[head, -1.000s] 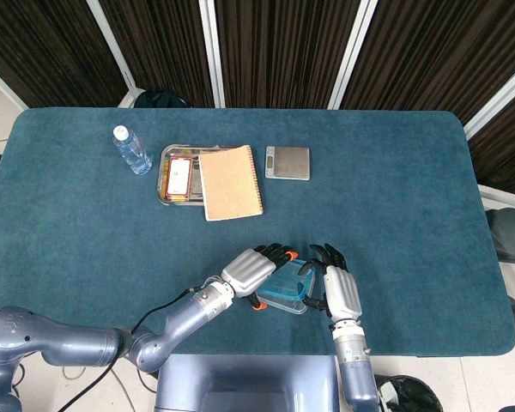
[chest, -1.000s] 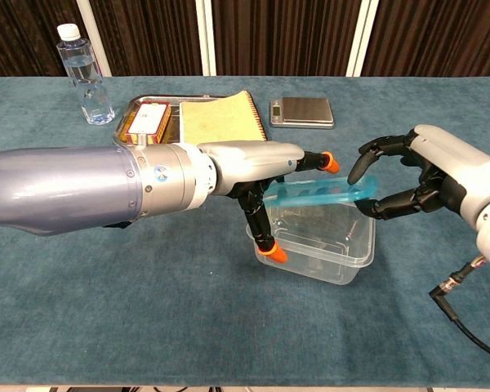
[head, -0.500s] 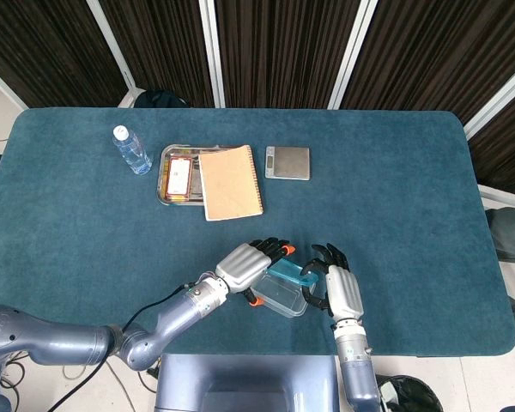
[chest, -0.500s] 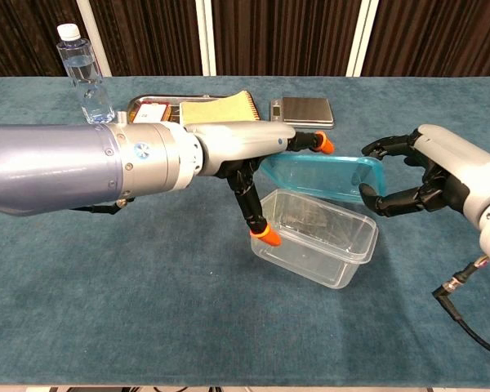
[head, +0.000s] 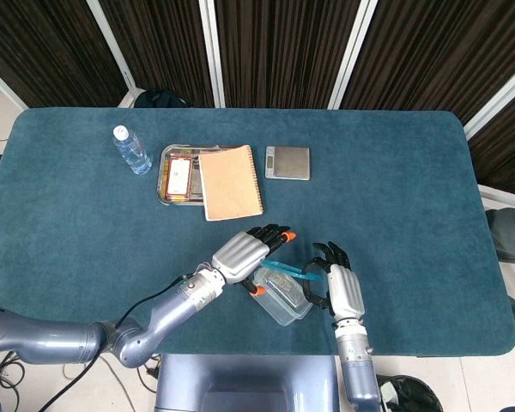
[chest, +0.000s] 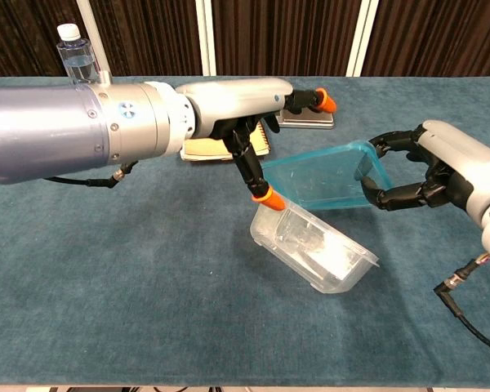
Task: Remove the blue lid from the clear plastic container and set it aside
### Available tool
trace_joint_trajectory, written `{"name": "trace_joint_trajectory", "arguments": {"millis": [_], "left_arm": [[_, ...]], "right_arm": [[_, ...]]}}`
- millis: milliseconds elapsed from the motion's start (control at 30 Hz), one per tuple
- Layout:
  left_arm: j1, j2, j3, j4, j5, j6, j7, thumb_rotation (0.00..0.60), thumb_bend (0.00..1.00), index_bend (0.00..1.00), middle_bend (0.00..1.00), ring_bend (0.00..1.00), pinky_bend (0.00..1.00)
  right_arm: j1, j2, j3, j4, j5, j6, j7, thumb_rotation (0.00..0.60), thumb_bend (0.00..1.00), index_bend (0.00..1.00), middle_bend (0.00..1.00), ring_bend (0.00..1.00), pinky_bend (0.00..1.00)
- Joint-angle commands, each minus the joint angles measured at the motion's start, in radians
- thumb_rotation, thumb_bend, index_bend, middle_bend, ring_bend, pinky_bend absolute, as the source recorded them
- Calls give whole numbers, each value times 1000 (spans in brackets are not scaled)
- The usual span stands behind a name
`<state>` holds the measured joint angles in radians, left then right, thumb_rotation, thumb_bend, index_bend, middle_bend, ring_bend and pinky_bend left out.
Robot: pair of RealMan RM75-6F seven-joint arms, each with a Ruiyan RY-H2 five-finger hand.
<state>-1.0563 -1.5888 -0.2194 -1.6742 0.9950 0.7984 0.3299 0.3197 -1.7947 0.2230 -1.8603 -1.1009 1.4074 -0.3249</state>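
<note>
Thin, light, flexible blue lid (chest: 322, 175), pinched at one end: left robot hand (chest: 265, 122) open and right robot hand (chest: 420, 171) grasping; tilted clear container (chest: 314, 249) below.

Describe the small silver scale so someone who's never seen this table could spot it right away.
On the teal table, look toward the far edge, right of the metal tray and tan spiral notebook. The flat grey digital kitchen scale lies there alone, the only small rectangular device with a display strip.

Silver arms; orange-tipped black fingers (chest: 267, 195)
</note>
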Motion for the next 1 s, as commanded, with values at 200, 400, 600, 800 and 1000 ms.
{"name": "trace_joint_trajectory", "arguments": {"millis": [200, 400, 600, 800, 1000], "left_arm": [[14, 49, -9, -34, 34, 15, -31, 600, 0, 0, 0, 0, 160], [27, 73, -10, -43, 51, 27, -56, 600, 0, 0, 0, 0, 160], [44, 99, -6, -50, 66, 39, -82, 600, 0, 0, 0, 0, 160], [73, 135, 2, -63, 94, 63, -111, 600, 0, 0, 0, 0, 160], [107, 193, 5, -93, 130, 90, -148, 600, 0, 0, 0, 0, 160]], "right_arm": [[6, -3, 14, 9, -10, 1, 6, 600, 602, 597, 188, 0, 0], [20, -12, 34, 22, -8, 0, -7, 600, 602, 601, 193, 0, 0], [48, -15, 80, 41, -1, -8, -26, 600, 602, 600, 193, 0, 0], [77, -1, 136, 72, 24, -23, -43, 600, 603, 601, 195, 0, 0], [82, 45, 165, 96, 66, -41, -59, 600, 603, 601, 195, 0, 0]]}}
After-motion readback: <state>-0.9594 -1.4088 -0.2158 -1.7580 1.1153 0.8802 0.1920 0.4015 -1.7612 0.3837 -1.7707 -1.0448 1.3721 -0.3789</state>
